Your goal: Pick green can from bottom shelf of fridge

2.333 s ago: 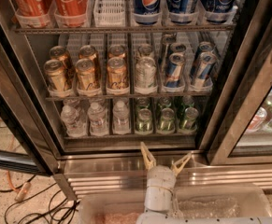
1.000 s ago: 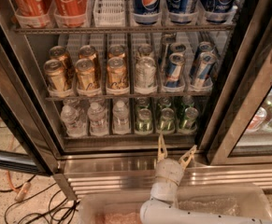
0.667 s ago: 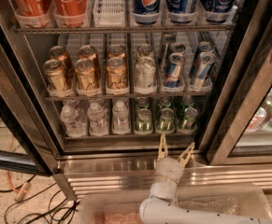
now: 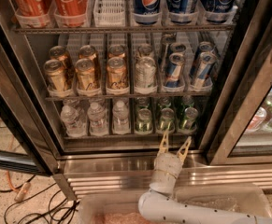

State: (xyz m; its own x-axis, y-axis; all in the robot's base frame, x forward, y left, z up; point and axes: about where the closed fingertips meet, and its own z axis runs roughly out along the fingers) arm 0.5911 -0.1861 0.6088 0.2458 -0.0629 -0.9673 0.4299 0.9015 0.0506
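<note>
Shifted rightward since earlier, the pale two-finger gripper (image 4: pixel 176 139) is held open just below the short, shiny green can (image 4: pixel 166 120), silver-topped, on the bottom wire shelf (image 4: pixel 103 136).

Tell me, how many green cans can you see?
3 in front, right side of the bottom shelf: left can, middle can, right can. More may hide behind. The open end effector is just below them.

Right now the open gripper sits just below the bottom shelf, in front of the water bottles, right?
Not quite. The camera view shows the open gripper just below the bottom shelf, but in front of the green cans, not the water bottles further left.
</note>
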